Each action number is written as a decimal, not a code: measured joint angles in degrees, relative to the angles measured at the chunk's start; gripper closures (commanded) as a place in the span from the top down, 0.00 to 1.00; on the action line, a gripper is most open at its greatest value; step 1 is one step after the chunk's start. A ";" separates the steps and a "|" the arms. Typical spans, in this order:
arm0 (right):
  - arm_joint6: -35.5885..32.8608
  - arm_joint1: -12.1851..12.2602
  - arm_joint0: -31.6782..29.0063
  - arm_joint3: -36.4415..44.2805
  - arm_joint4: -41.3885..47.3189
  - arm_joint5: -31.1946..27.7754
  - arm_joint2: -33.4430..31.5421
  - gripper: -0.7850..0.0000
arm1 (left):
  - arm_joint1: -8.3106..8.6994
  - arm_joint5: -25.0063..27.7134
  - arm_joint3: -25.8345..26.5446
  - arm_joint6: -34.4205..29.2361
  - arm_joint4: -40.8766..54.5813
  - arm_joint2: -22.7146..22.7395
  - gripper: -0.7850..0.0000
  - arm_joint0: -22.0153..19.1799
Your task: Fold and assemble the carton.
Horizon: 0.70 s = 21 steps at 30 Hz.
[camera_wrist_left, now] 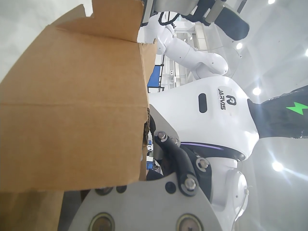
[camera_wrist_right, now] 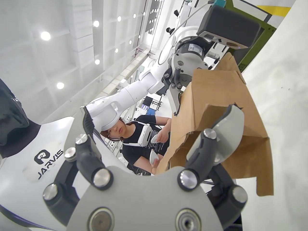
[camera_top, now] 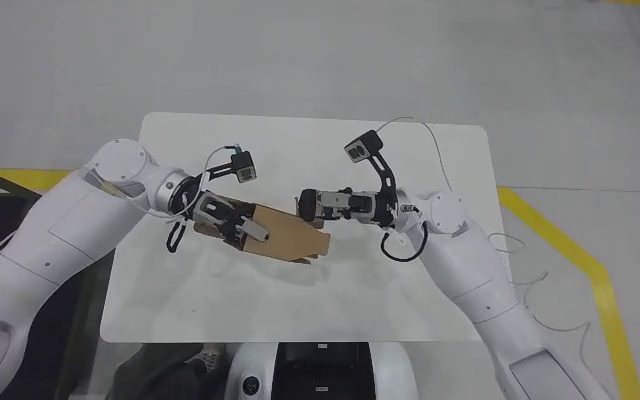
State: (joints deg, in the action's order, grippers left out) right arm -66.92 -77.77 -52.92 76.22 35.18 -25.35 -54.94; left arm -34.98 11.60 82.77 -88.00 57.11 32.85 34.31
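— Currently my left fingers (camera_top: 258, 230) clench the carton (camera_top: 290, 240) over the tabletop (camera_top: 420, 290); right fingers (camera_wrist_right: 228, 123) spread, one touching it.
— Noted. I judge a push may twist it loose or crumple it.

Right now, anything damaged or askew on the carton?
Yes. The brown cardboard carton is ragged in two places: a torn panel corner and a frayed rim at its open end. Its walls also look skewed, not squared up.
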 measured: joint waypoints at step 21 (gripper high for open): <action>1.02 -0.56 0.64 -6.24 4.53 -3.53 -1.41 1.00 | 0.60 4.55 -5.26 0.00 5.33 -3.57 0.00 -4.16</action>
State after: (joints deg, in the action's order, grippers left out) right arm -65.90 -78.33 -52.28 69.99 39.71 -28.87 -56.35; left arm -34.38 16.15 77.51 -88.00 62.43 29.27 30.15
